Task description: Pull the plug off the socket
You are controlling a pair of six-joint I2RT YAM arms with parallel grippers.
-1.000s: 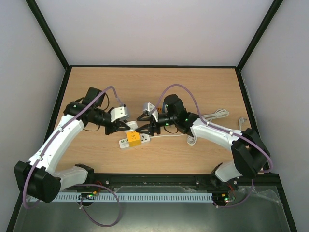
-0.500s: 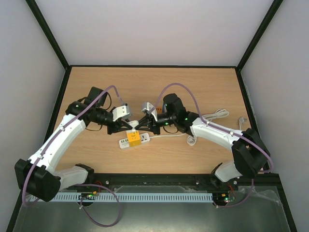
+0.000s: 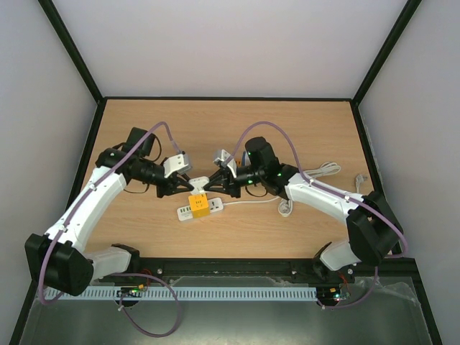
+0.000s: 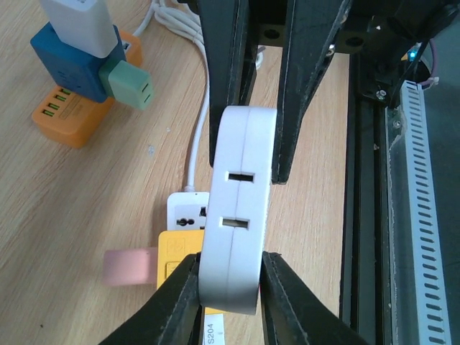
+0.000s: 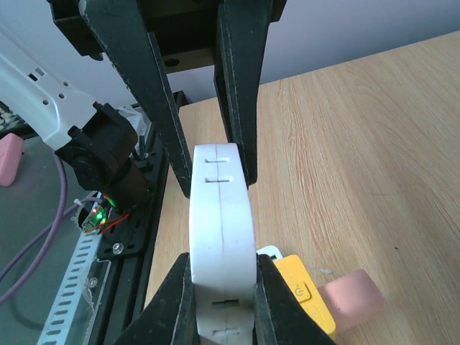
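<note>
A white rounded plug is held between both grippers, one at each end; it also shows in the right wrist view and the top view. My left gripper is shut on its near end, and my right gripper is shut on the other end. The plug hangs just above the white socket strip, which carries a yellow block. In the top view the strip lies below the left gripper and right gripper. The plug's pins are hidden.
An orange, blue and green adapter stack stands beyond the strip. A pink object lies beside the yellow block. The strip's white cord runs right to a coiled cable. A black rail borders the near table edge.
Both grippers have moved a little toward the back of the table with the white plug between them, and the plug now sits farther from the strip.
</note>
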